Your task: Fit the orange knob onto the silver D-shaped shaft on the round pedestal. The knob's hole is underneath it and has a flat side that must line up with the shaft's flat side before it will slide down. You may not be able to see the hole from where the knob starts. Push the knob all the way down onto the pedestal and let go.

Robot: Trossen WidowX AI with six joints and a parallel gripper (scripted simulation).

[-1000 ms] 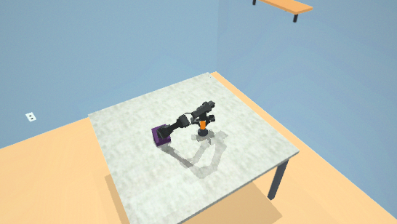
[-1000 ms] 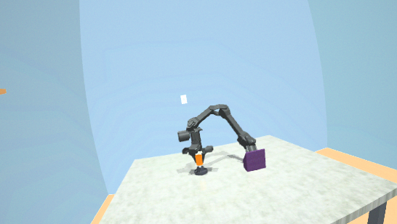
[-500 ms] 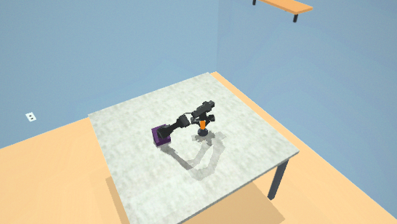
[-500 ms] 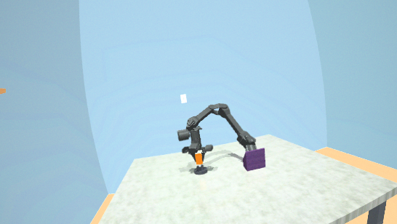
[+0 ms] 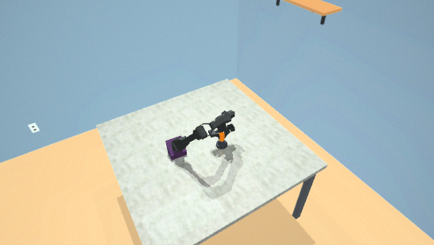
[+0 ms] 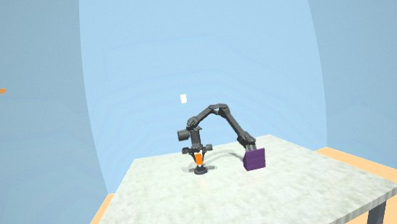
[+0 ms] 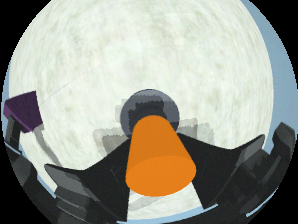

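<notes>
The orange knob (image 5: 222, 137) (image 6: 198, 158) (image 7: 160, 162) is held a little above the round dark pedestal (image 5: 221, 146) (image 6: 200, 172) (image 7: 128, 111). It looks slightly tilted in the exterior view. My gripper (image 5: 222, 135) (image 6: 198, 158) (image 7: 161, 165) points down and is shut on the knob, one finger on each side. A small pale bit between knob and pedestal in the exterior view seems to be the shaft. Whether its tip is in the hole, and how the flat sides stand, cannot be told. The knob's underside is hidden, and in the wrist view the knob covers part of the pedestal.
The arm arches from its base at the purple block (image 5: 172, 149) (image 6: 254, 159) (image 7: 22, 108) to the pedestal. All stand on the pale table (image 5: 167, 199) (image 6: 276, 193) (image 7: 75, 50). The arm's shadows fall across the table around the pedestal.
</notes>
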